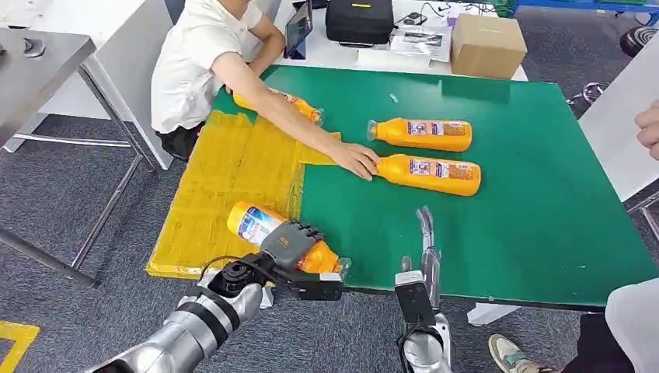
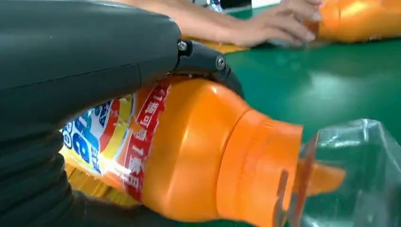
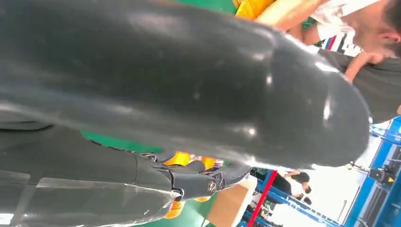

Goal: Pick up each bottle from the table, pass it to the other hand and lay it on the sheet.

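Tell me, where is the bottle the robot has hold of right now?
In the head view, the bottle lies at the table's near left, straddling the yellow sheet and green mat, gripped by the left hand.

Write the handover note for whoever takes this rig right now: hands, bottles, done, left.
Left hand grips a bottle lying at the yellow sheet's near edge, cap over the green table.
Right hand holds nothing, fingers straight, over the table's near edge.
A person's hand touches one of two bottles on the green.
Another bottle lies at the sheet's far edge.
Left: release this one, then the two on green.
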Robot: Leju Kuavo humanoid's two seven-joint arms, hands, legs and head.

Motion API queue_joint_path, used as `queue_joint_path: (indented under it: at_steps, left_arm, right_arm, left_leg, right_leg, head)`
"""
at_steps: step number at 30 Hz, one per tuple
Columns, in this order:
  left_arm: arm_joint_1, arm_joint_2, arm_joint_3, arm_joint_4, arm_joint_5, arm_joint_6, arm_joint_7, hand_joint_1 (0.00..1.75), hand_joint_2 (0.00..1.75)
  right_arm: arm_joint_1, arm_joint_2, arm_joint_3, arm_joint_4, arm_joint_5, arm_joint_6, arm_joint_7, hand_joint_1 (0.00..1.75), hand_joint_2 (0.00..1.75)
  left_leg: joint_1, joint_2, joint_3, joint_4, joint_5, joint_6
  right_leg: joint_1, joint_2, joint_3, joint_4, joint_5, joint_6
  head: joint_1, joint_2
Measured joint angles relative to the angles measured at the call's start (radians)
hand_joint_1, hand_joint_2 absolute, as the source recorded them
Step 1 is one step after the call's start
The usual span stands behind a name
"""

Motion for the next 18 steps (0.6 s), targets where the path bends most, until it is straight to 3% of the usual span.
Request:
queue_joint_path:
  at_steps: [9,15,18]
  left_arm:
    - [-0.041,-0.018,-0.006,0.060,0.020,-0.020,0.021,0.24,1.75]
    - [-0.049,-0.021,-0.009,0.073,0.027,-0.022,0.024,0.00,1.75]
    - [-0.058,-0.025,-0.009,0.085,0.053,-0.035,0.033,0.00,1.75]
  right_arm:
    - [0.000,0.000,-0.007,0.007,0.001,0.001,0.000,0.00,0.00]
    - [0.000,0.000,-0.010,0.007,0.001,0.002,0.000,0.00,0.00]
    - [0.000,0.000,-0.012,0.012,0.001,0.004,0.000,0.00,0.00]
  left_leg:
    - [0.000,0.000,0.000,0.000,0.000,0.000]
    - [0.000,0.000,0.000,0.000,0.000,0.000]
    - [0.000,0.000,0.001,0.000,0.000,0.000]
  right_leg:
    - [0.000,0.000,0.000,0.000,0.000,0.000]
    - [0.000,0.000,0.000,0.000,0.000,0.000]
    - [0.000,0.000,0.001,0.000,0.000,0.000]
  head:
    - [0.000,0.000]
    - [0.000,0.000]
    - [0.000,0.000]
